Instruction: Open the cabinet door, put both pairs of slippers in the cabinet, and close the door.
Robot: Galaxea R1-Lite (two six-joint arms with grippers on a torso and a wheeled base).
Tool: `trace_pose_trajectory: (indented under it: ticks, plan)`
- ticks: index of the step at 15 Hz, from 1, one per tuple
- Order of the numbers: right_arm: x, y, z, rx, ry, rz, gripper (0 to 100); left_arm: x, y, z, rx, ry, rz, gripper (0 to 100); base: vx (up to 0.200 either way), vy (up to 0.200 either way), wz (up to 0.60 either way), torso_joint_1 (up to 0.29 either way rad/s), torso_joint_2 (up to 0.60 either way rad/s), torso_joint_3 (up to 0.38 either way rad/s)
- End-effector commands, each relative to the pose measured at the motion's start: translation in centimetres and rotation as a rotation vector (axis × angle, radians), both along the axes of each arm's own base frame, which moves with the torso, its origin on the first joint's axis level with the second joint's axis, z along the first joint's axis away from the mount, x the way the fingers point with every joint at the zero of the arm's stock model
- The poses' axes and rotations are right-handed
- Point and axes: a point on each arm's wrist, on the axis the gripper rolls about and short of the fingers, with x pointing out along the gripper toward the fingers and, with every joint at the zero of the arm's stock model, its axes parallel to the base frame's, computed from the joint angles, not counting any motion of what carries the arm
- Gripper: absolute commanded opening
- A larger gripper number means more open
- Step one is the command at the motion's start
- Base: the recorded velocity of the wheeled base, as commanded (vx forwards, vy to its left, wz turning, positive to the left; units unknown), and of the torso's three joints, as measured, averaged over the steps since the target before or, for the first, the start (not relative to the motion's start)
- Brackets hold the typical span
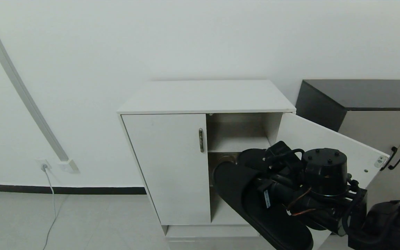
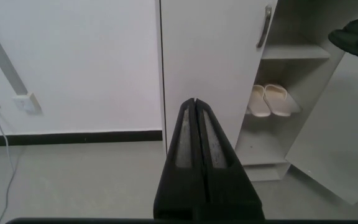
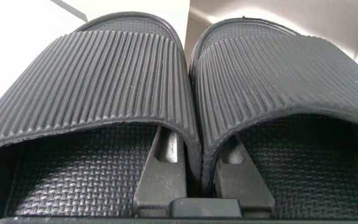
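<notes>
A white cabinet stands against the wall, its left door closed and its right door swung open. A pair of black slippers hangs side by side in front of the open compartment. My right gripper is shut on them, its fingers clamping the slippers' inner edges under the ribbed straps. A pair of white slippers lies on the lower shelf inside the cabinet. My left gripper is shut and empty, low and to the left of the cabinet, pointing at the closed door.
A dark grey cabinet stands just right of the open door. A wall socket with a cable and a slanted conduit are on the wall at left. Bare floor lies left of the cabinet.
</notes>
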Motion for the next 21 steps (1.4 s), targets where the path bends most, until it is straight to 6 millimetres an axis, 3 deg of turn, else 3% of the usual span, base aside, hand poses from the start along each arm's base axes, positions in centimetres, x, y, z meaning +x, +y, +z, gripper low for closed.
trace_pose_trajectory:
  ticks: [1, 11, 19, 21]
  plan:
    - [0.04, 0.05, -0.09, -0.002, 0.002, 0.000, 0, 0.00, 0.00, 0.02, -0.001, 0.000, 0.000, 0, 0.000, 0.000, 0.00, -0.178, 0.51, 0.325]
    - [-0.17, -0.14, -0.33, -0.001, -0.003, 0.001, 0, 0.00, 0.00, 0.02, -0.001, 0.000, 0.000, 0, 0.000, 0.000, 0.00, -0.148, 0.48, 0.333]
    - [-0.21, -0.17, -0.61, -0.007, 0.006, 0.002, 0, 0.00, 0.00, 0.02, -0.001, 0.000, 0.000, 0, 0.000, 0.000, 0.00, -0.047, 0.43, 0.372]
    - [-0.27, -0.16, -0.60, -0.008, 0.005, 0.004, 0, 0.00, 0.00, 0.02, -0.001, 0.000, 0.000, 0, 0.000, 0.000, 0.00, 0.000, 0.00, 0.000]
